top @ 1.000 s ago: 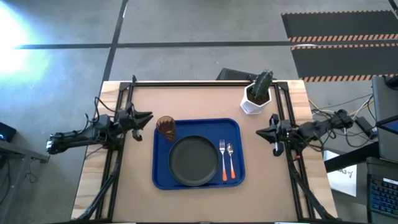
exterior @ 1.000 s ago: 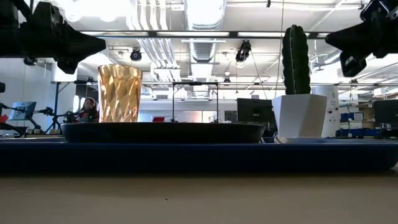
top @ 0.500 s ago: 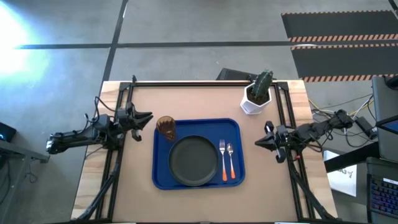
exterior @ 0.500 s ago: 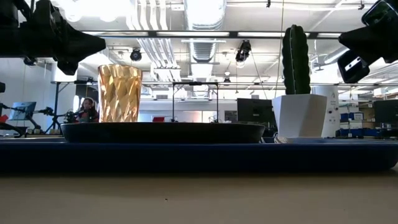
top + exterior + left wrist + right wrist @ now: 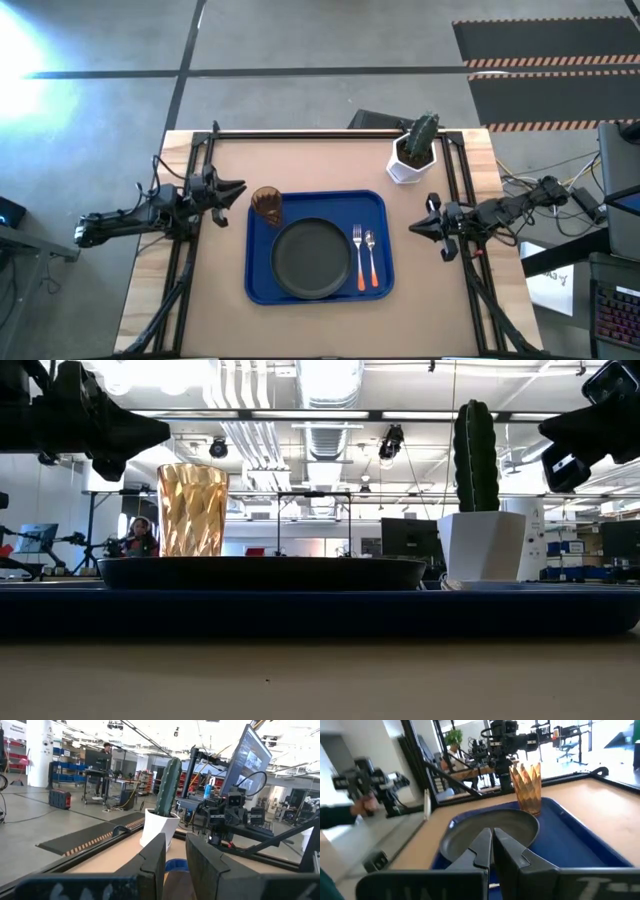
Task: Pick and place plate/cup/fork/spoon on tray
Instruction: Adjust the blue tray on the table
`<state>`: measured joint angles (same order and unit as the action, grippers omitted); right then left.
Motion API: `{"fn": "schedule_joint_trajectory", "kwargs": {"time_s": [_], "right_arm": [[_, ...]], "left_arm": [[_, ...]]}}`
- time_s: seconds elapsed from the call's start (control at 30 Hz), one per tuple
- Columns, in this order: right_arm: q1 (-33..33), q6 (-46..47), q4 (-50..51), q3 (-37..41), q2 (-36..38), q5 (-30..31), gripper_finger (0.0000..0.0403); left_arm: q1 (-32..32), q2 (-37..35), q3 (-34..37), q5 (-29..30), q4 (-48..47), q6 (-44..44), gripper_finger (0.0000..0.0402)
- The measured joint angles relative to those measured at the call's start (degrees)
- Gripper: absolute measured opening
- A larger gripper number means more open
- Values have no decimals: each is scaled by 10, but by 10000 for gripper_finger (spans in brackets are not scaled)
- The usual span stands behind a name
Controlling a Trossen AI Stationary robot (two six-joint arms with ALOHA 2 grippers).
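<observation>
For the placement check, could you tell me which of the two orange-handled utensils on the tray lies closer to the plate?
The fork, with tines, lies directly beside the plate; the spoon, with its rounded bowl, lies on the fork's far side, nearer the tray edge.

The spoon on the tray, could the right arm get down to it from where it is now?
Probably yes. The spoon lies at the tray's right side, nearest the right gripper, which hovers just beyond that edge; only the fork lies close beside it.

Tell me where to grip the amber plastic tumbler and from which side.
Grip the translucent amber tumbler across its faceted wall near the rim, coming from the left: it stands upright at the bright blue rectangular tray's left rear corner, with the round black plate beside it.
</observation>
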<state>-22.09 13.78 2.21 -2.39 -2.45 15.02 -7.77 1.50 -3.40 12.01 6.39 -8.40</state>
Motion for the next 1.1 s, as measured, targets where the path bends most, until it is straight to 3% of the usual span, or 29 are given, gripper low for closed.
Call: {"fn": "schedule_joint_trajectory", "kwargs": {"time_s": [0.57, 0.73, 0.97, 1.1], "right_arm": [[0, -33, -6, 1, -21, 0, 9], [0, -34, -6, 1, -21, 0, 9], [0, -47, -6, 2, -21, -9, 9], [0, -49, -6, 2, -21, -10, 9]], "left_arm": [[0, 2, 13, 0, -2, 4, 58], [0, 2, 14, -1, -52, -2, 58], [0, -2, 1, -107, -69, -9, 58], [0, -3, -20, -183, -145, -56, 58]]}}
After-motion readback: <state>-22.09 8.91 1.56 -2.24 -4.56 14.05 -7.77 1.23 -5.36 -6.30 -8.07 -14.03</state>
